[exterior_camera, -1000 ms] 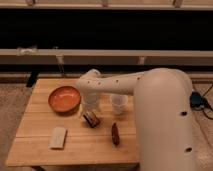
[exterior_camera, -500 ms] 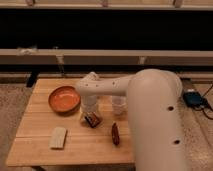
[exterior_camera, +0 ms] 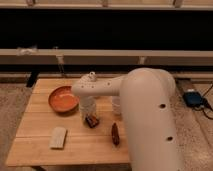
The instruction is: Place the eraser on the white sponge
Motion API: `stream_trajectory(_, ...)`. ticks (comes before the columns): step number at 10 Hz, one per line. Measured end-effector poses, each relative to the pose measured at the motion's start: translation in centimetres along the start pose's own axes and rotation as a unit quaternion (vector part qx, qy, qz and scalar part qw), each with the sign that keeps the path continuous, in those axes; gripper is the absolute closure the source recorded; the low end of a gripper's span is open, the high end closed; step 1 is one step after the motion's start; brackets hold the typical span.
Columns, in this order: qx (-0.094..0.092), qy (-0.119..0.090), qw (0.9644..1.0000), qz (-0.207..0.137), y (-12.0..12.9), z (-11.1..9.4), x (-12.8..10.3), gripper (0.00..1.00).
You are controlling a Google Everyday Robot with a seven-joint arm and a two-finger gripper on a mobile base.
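The eraser (exterior_camera: 91, 121), a small dark block with an orange-brown face, lies on the wooden table (exterior_camera: 35, 150) near its middle. My gripper (exterior_camera: 88, 113) hangs straight down from the white wrist, directly over the eraser and touching or almost touching its top. The white sponge (exterior_camera: 58, 137), a flat pale pad, lies flat at the front left of the table, about a hand's width left of and in front of the eraser. Nothing is on the sponge.
An orange bowl (exterior_camera: 63, 99) stands just left of the gripper. A dark reddish-brown oval object (exterior_camera: 115, 134) lies right of the eraser. A white cup (exterior_camera: 115, 104) is mostly hidden behind my arm. My large white arm (exterior_camera: 150, 120) covers the table's right side.
My arm has swung a little nearer and the wrist has dropped slightly toward the eraser. The eraser and the sponge have not moved.
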Motion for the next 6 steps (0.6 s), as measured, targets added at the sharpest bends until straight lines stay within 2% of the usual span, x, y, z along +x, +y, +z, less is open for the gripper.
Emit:
stream_trajectory(4, -0.003, -0.002, 1.0, 0.0, -0.3, 0.0, -0.1, 0.96)
stream_trajectory(6, 0.002, 0.014, 0.9999, -0.008, -0.8, -2.1, -0.3, 1.0)
